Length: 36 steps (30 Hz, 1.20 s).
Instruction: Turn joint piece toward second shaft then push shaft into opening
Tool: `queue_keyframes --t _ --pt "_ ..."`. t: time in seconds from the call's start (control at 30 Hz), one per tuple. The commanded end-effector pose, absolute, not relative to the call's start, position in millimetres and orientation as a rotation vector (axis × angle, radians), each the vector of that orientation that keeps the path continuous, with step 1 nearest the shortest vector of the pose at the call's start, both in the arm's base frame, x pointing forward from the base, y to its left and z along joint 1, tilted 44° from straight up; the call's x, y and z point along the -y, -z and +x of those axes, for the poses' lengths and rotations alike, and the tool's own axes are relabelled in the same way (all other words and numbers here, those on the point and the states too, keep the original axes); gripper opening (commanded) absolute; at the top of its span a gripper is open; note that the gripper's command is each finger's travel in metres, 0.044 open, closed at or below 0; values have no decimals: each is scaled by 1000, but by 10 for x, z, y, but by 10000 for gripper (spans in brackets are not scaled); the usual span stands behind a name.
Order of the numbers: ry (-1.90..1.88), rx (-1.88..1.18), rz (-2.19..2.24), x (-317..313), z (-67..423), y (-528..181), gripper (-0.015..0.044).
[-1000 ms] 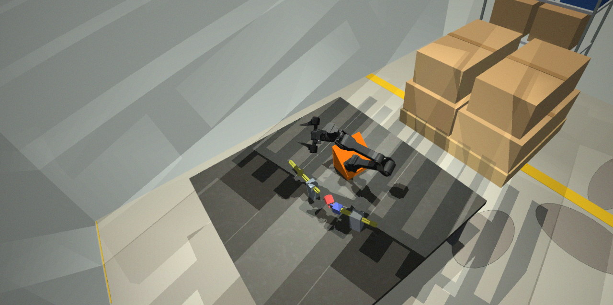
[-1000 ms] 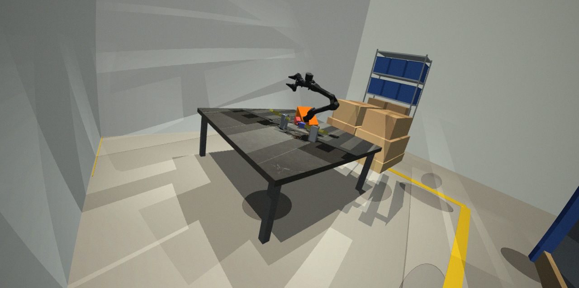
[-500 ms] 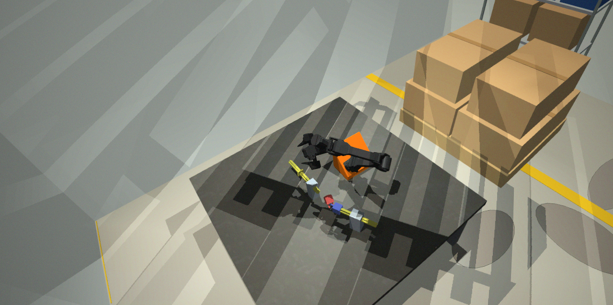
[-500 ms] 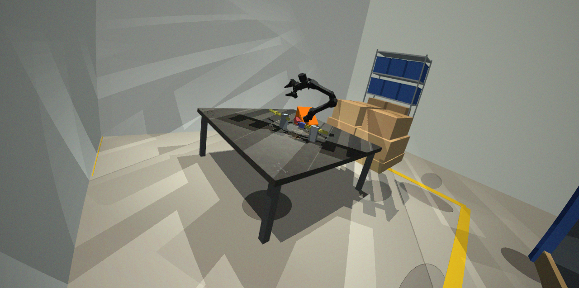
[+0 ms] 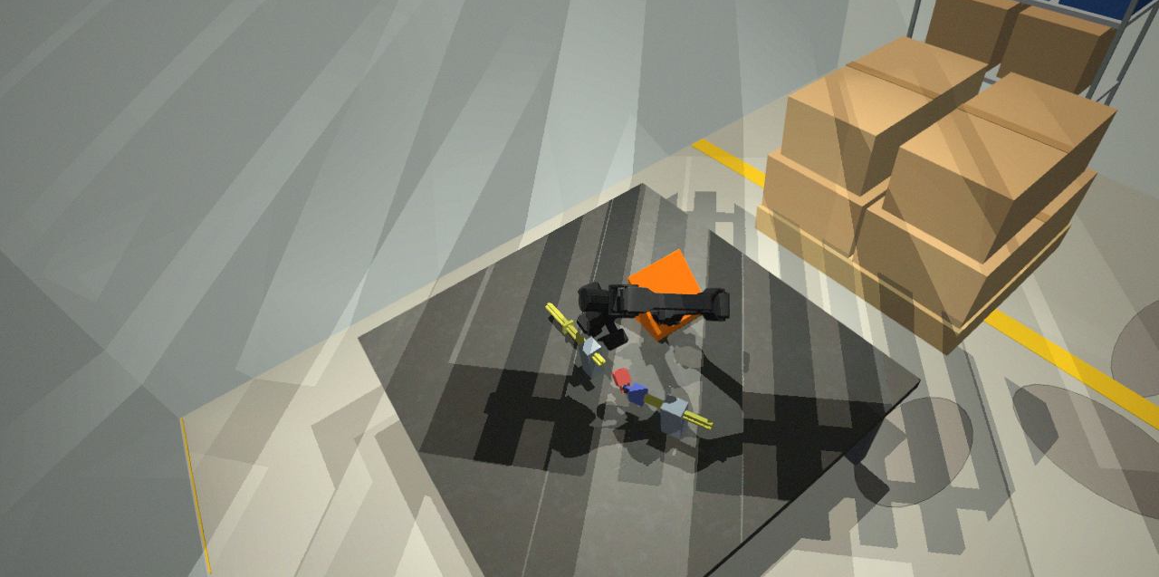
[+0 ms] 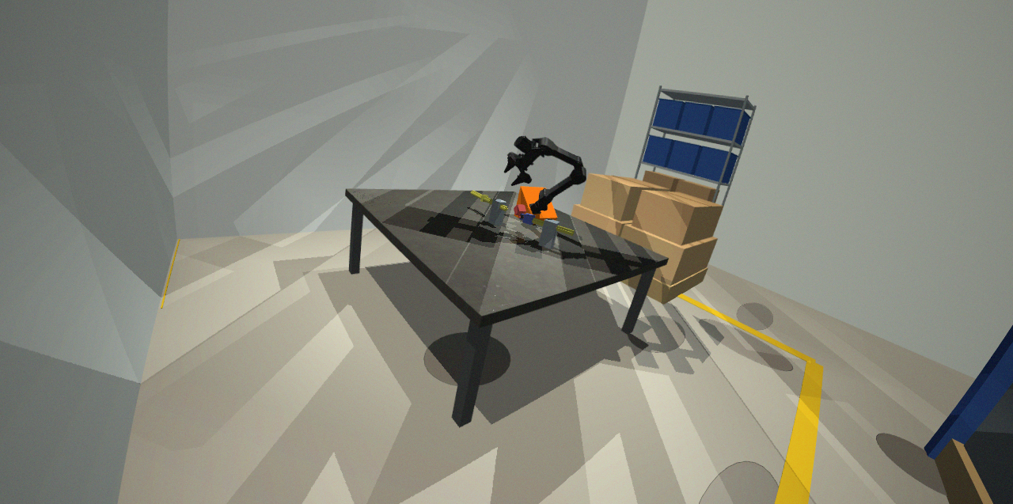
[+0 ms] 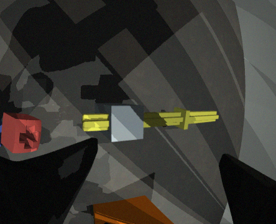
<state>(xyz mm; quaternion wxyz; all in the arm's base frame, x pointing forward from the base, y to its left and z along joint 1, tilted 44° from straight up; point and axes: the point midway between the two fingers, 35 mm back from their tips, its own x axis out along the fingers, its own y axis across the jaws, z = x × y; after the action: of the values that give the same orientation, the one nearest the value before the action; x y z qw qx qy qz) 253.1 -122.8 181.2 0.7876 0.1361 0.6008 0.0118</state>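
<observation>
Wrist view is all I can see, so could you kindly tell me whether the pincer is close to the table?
Observer: No. From the side, the pincer hangs well above the table, open and touching nothing.
Operator: Thank you. What lies past the red cube at my left edge?
Observer: From above, the red cube joins a blue piece, then a second grey block with a yellow rod sticking out its far side.
Operator: And where does the pincer appear from above?
Observer: Next to the first grey block, on the side towards the orange base.
</observation>
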Motion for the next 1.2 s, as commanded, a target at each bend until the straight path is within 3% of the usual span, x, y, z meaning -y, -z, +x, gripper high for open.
queue_keyframes --t 0.0,0.37,1.17 --pt "-104 -1394 290 1003 2476 -1894 440" --pt "-215 -1488 263 777 2393 -1963 440" --pt "-790 -1310 -181 679 2422 -1778 440"
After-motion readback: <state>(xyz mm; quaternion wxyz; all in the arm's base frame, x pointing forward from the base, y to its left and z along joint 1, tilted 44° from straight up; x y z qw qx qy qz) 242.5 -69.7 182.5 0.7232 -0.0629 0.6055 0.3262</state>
